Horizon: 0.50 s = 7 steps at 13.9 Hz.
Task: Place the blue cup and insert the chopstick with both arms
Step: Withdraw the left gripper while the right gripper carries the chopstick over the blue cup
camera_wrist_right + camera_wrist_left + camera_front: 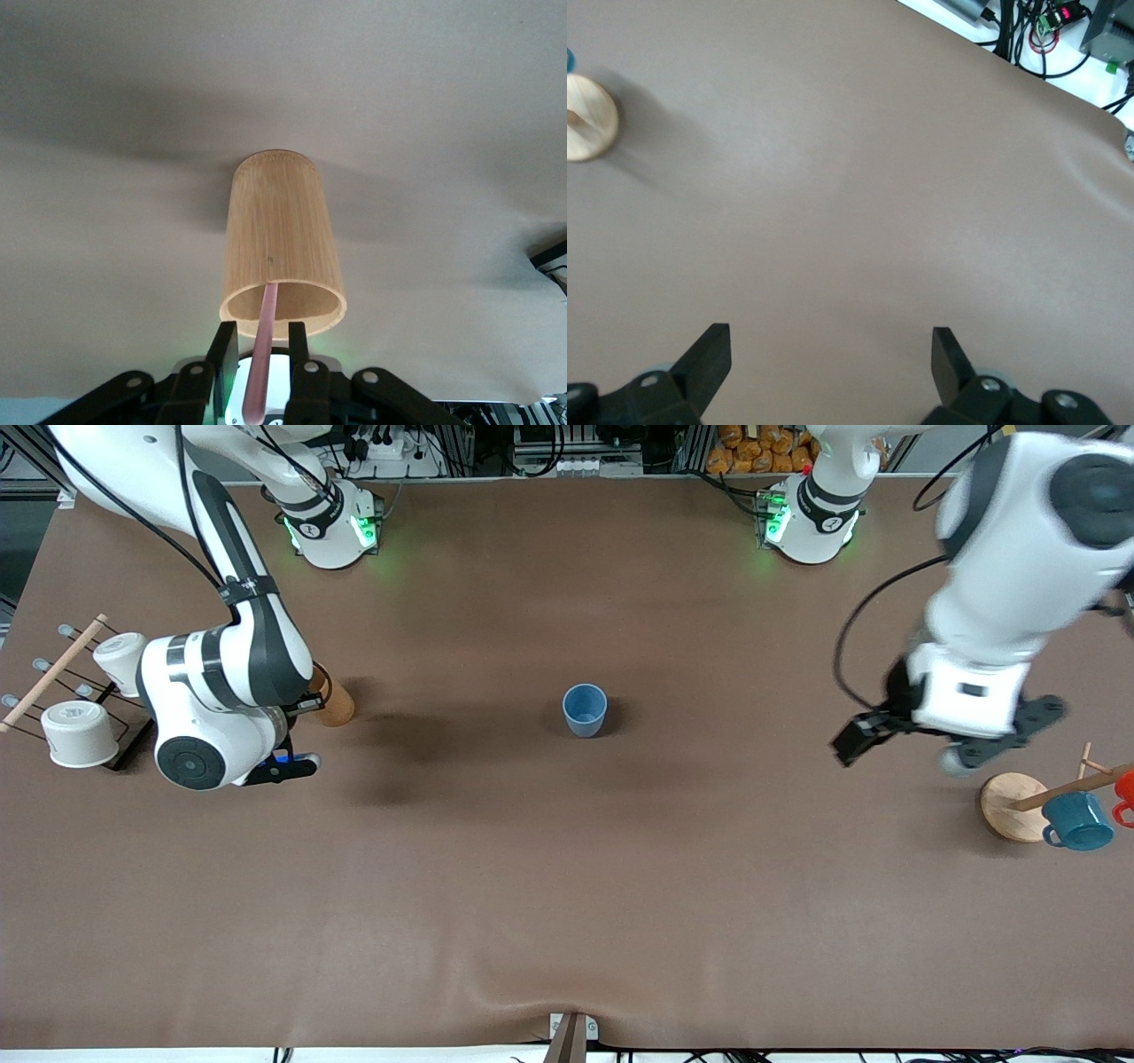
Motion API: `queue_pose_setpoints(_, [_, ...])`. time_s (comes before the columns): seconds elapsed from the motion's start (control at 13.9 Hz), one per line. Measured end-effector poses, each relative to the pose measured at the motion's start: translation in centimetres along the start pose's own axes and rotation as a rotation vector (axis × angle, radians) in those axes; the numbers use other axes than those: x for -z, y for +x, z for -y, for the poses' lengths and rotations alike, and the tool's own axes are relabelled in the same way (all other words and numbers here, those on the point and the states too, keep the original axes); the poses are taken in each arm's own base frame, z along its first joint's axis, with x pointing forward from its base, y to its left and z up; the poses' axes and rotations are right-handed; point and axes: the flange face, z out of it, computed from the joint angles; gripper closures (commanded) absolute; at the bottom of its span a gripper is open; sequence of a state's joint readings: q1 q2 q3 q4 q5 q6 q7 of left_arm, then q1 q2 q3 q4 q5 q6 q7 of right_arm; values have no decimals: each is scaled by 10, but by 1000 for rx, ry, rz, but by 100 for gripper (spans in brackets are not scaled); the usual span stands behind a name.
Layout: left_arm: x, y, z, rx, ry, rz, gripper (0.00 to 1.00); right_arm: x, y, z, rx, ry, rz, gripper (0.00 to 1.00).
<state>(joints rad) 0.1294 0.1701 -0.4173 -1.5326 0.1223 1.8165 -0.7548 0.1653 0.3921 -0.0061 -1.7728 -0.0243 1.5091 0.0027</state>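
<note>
A bamboo holder stands near a rack of white cups, well apart from the teal mug.

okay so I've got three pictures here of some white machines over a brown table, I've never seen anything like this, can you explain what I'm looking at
These are two robot arms at a brown table. The wide picture looks down from above; the other two come from cameras on each arm's wrist. A blue cup stands upright mid-table, untouched. The right gripper is closing on a pink chopstick that stands in a bamboo holder. The left gripper is open over bare table, holding nothing. Racks with white cups and a teal mug sit at the table's ends.
</note>
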Motion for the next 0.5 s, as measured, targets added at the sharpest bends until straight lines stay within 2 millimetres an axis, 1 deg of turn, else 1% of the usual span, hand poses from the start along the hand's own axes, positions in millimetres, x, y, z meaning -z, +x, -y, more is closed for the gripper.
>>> queue_pose_setpoints(0.07, [6,8,15,-25,-1,9,0,0,0,0,0,0,0,100])
queue_pose_setpoints(0.22, [15,18,42,-76,12,33,0,0,0,0,0,-1,1,100])
queue_pose_setpoints(0.5, [32,27,84,-167,37,68,0,0,0,0,0,-1,3,100])
